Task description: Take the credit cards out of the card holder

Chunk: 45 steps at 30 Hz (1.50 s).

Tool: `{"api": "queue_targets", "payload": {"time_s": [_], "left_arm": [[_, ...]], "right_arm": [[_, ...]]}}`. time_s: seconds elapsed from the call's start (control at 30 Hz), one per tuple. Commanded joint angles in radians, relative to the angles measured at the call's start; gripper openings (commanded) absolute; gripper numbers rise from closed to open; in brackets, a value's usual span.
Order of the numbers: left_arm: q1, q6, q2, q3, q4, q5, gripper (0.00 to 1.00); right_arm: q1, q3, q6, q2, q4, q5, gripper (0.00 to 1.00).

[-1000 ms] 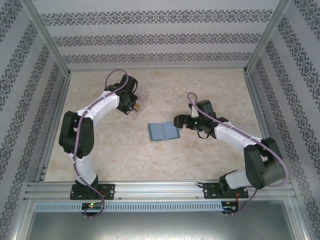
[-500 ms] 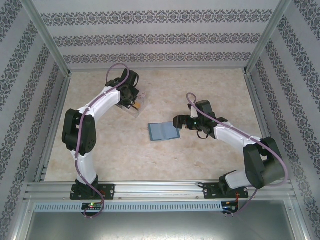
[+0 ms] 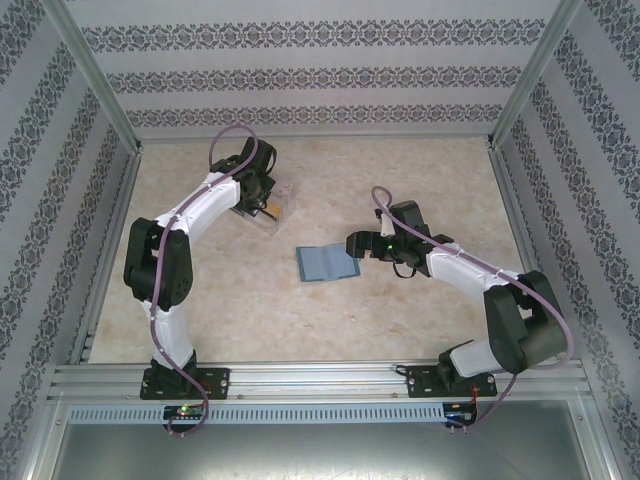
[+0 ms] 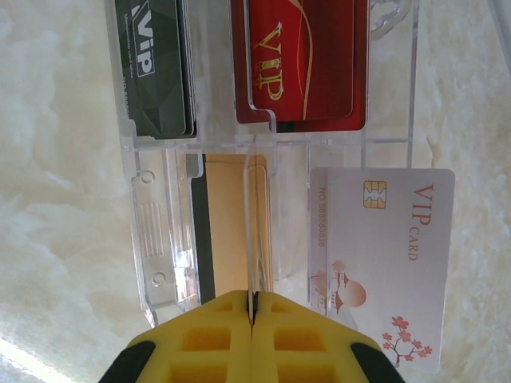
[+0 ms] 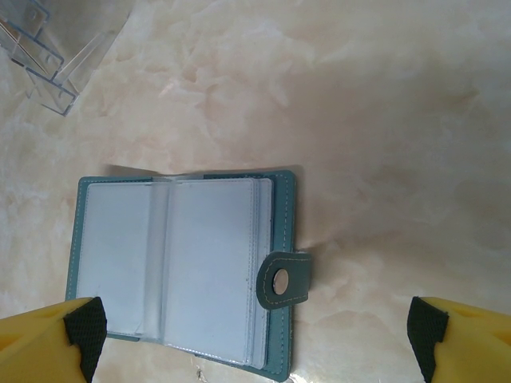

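While the right arm has barely stirred over the last second, the left arm has swung slightly farther over the clear tray [image 4: 160, 239] and then settled there. The left end effector [image 4: 252, 307] has its yellow fingers pressed together above the tray. A thin clear edge runs up to their seam, and I cannot tell whether they pinch it.

The credit cards sit in the tray's compartments: a dark card [image 4: 156, 68], a red card [image 4: 299, 64], a white card [image 4: 383, 255] and an orange-yellow card [image 4: 227, 223] directly under the closed fingers.

The right end effector [image 5: 255, 339] hangs wide open, holding nothing, just right of the card holder [image 5: 184, 263]. The card holder lies spread open mid-tabletop [image 3: 400, 180], near and right of the tray. Its clear sleeves look blank, so the unloading seems nearly finished, with little more than withdrawing the left arm remaining.
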Motion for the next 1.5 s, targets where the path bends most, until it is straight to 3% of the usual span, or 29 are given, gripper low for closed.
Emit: {"api": "queue_targets", "payload": {"time_s": [0.0,0.57,0.73,1.1,1.47], "left_arm": [[0.012,0.040,-0.032,-0.015,-0.021,0.004,0.02],[0.024,0.063,-0.092,-0.068,0.061,0.051,0.01],[0.027,0.083,-0.084,-0.007,0.058,0.064,0.01],[0.033,0.029,-0.066,-0.095,0.046,0.086,0.01],[0.042,0.055,0.026,0.012,-0.004,0.094,0.04]], "right_arm": [[0.011,0.004,-0.010,0.014,0.015,0.001,0.98],[0.019,0.011,-0.015,0.029,0.017,-0.021,0.98],[0.020,0.016,-0.014,0.040,0.018,-0.026,0.98],[0.022,0.017,-0.014,0.042,0.017,-0.023,0.98],[0.022,0.021,-0.016,0.042,0.006,-0.017,0.98]]}}
